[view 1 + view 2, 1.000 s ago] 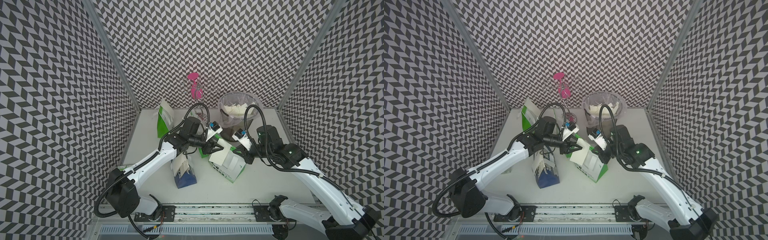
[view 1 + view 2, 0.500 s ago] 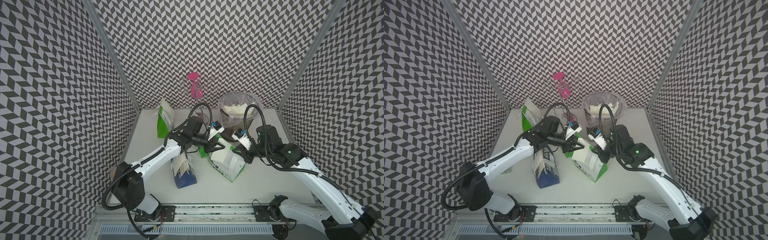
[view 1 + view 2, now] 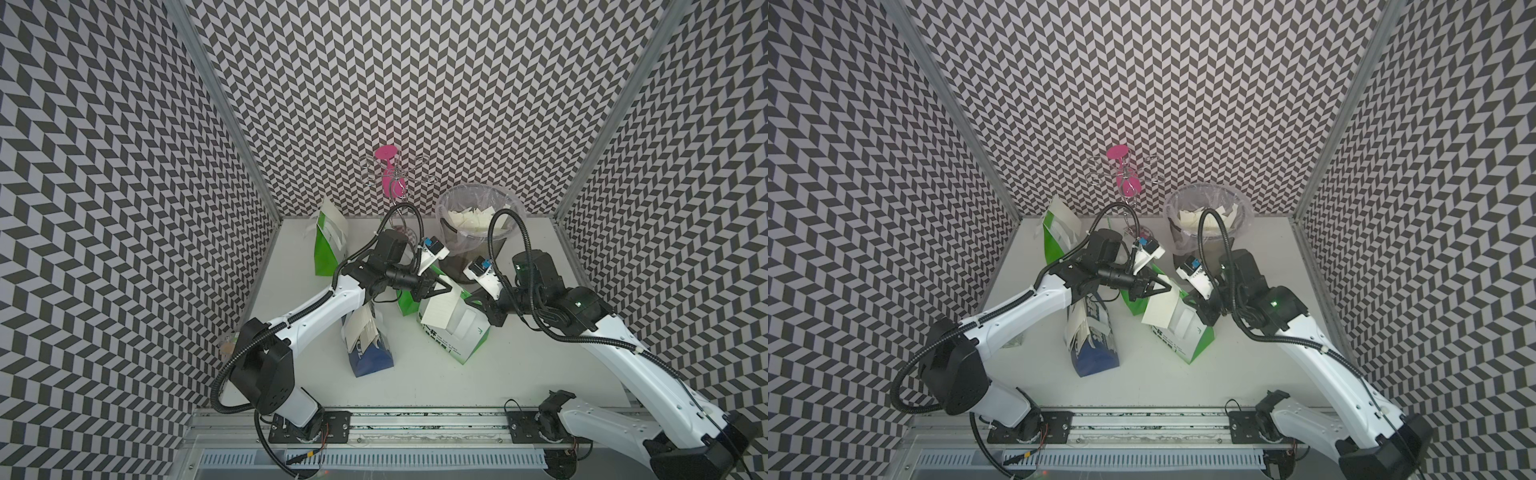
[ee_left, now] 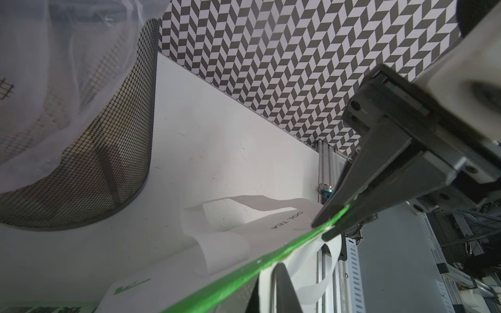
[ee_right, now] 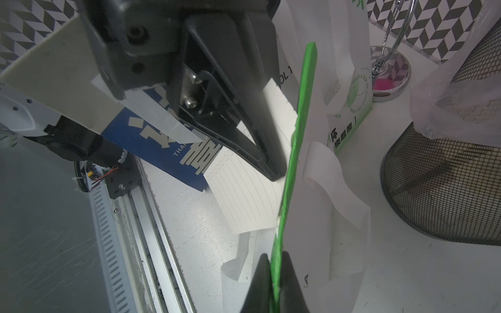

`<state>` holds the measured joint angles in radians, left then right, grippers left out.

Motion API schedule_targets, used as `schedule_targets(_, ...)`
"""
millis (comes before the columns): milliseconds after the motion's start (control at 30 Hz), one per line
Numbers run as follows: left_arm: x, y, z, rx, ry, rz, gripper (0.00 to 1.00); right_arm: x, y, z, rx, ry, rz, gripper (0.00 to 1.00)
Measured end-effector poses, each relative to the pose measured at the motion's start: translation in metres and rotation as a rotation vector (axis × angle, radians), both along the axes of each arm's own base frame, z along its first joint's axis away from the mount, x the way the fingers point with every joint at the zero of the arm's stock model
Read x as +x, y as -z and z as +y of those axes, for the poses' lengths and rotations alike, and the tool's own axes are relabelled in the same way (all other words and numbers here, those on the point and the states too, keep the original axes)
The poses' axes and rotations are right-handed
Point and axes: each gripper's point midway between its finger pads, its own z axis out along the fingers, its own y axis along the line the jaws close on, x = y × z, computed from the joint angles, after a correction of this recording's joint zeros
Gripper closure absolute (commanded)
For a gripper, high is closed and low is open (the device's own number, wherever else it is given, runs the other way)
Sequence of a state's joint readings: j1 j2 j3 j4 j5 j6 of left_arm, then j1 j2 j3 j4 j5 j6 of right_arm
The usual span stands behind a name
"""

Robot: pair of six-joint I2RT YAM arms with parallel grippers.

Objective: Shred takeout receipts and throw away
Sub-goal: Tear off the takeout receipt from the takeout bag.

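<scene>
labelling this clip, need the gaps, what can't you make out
Bin contents: both top views, cable and liner cover the scraps.
Receipt top edge: right wrist view, left hand covers it.
Blue bag mouth: both top views, left arm overlaps it.
Green bag print: both top views, too small to read.
</scene>
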<state>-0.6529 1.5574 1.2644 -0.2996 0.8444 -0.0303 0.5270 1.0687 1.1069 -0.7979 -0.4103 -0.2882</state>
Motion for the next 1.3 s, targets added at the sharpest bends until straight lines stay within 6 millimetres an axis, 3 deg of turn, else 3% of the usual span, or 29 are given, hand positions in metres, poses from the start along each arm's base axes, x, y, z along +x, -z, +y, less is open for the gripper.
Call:
schedule_targets(467, -0.003, -0.017, -0.004, -0.074, 0.020, 0.036, 1.00, 0.010, 0.002, -0.004, -0.028, 0.040, -0.027, 0.95)
schedule_targets(767, -0.005, -0.050, 0.000, -0.169, 0.047, -0.018, 1.00, 0.016, 0.006, -0.007, -0.052, 0.062, -0.031, 0.95)
schedule_targets(833, -0.006, -0.053, 0.001, -0.175, 0.047, -0.027, 1.00, 0.017, 0.005, -0.007, -0.055, 0.066, -0.033, 0.86)
schedule_targets(933, -0.005, -0.056, 0.002, -0.165, 0.043, -0.037, 1.00, 0.015, 0.011, -0.010, -0.075, 0.074, -0.007, 0.60)
schedule_targets(1067, 0.001, -0.064, 0.004, -0.149, 0.022, -0.073, 1.00, 0.012, 0.016, -0.011, -0.087, 0.073, 0.025, 0.42)
schedule_targets(1167, 0.005, -0.076, 0.006, -0.145, 0.008, -0.111, 1.00, 0.013, 0.001, -0.008, -0.058, 0.069, 0.007, 0.37)
schedule_targets(1300, 0.010, -0.096, 0.009, -0.146, -0.005, -0.174, 1.00, 0.016, -0.042, 0.000, 0.018, 0.057, -0.063, 0.34)
